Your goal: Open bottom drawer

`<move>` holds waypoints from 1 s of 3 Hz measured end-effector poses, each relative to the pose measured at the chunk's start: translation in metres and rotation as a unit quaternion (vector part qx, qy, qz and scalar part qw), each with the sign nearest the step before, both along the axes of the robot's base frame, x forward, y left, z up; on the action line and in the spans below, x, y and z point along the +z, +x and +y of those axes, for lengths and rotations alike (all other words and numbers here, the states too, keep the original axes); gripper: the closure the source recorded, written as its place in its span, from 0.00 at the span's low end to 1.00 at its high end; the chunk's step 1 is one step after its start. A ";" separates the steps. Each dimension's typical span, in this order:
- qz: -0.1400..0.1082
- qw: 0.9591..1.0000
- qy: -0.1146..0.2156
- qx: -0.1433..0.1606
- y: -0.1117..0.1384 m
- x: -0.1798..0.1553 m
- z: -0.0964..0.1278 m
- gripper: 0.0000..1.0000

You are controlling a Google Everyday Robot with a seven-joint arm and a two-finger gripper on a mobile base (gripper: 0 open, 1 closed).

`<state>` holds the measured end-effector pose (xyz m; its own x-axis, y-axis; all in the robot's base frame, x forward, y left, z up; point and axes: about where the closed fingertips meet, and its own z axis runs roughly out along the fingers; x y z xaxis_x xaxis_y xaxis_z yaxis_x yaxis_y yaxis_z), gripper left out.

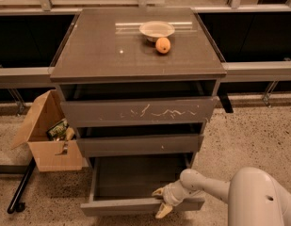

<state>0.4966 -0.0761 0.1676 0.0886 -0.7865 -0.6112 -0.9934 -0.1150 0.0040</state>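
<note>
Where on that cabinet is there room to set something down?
The cabinet top is bare across its left half and front; the bowl and orange sit at the back, right of centre. The bottom drawer shows a bare floor, but the gripper sits at its front edge.

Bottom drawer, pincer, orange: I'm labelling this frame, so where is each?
bottom drawer (117, 206), camera view, left part of its front.
pincer (160, 201), camera view, its middle, at the drawer front's right side.
orange (163, 45), camera view, centre of the fruit.
</note>
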 end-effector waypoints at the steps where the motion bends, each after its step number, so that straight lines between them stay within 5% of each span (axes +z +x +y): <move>1: 0.000 1.000 0.000 0.000 0.000 0.000 0.000 0.00; 2: -0.004 0.999 0.022 0.026 -0.006 0.016 -0.001 0.00; 3: -0.037 0.995 0.060 0.067 -0.014 0.062 -0.005 0.00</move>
